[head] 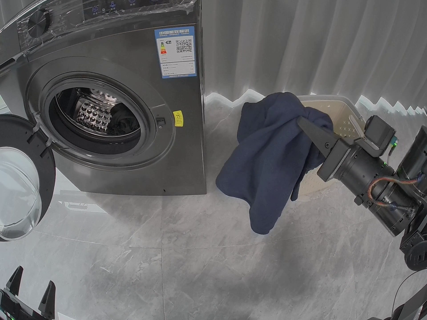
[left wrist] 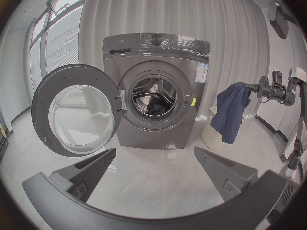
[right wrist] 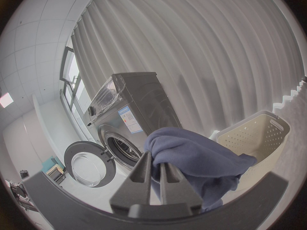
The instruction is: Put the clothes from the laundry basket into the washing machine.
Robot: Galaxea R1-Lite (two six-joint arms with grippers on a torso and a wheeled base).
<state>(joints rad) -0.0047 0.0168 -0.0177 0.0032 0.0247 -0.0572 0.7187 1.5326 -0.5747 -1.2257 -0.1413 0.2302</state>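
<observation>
A dark blue garment (head: pixel 271 156) hangs in the air, with my right gripper (head: pixel 307 123) shut on its upper edge, above and in front of the cream laundry basket (head: pixel 340 116). In the right wrist view the closed fingers (right wrist: pixel 155 168) pinch the garment (right wrist: pixel 195 158) beside the basket (right wrist: pixel 255 138). The grey washing machine (head: pixel 115 94) stands to the left with its round door (head: pixel 20 174) swung wide. A dark item (head: pixel 123 120) lies inside the drum. My left gripper (head: pixel 29 292) stays low at the bottom left, open, its fingers (left wrist: pixel 220 171) holding nothing.
White curtains (head: pixel 311 36) hang behind the machine and the basket. A grey tiled floor (head: pixel 178 254) spreads between me and the machine. The open door juts out to the machine's left.
</observation>
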